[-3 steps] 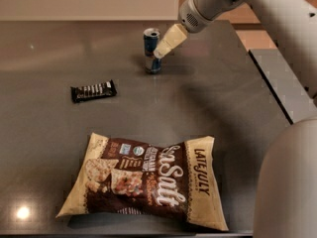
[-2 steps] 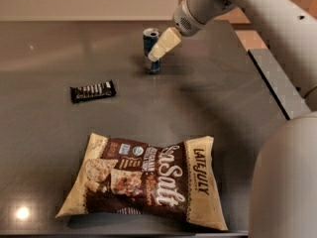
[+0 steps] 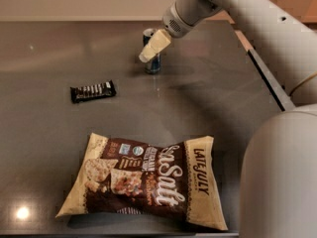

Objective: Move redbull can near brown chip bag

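The redbull can (image 3: pixel 154 63) stands upright at the far middle of the dark table, blue and silver, its upper part partly covered by my gripper. My gripper (image 3: pixel 150 49) reaches down from the upper right and sits right at the can's upper half, in front of it. The brown chip bag (image 3: pixel 148 180) lies flat near the front edge of the table, dark brown and cream with "Sea Salt" lettering, well apart from the can.
A small black candy bar wrapper (image 3: pixel 92 91) lies left of the can. The dark table (image 3: pixel 208 108) ends at a right edge (image 3: pixel 270 78). My white arm and base (image 3: pixel 282 172) fill the right side.
My gripper has moved a little to the left and down, across the front of the can. The can, the bag and the candy bar have not moved.
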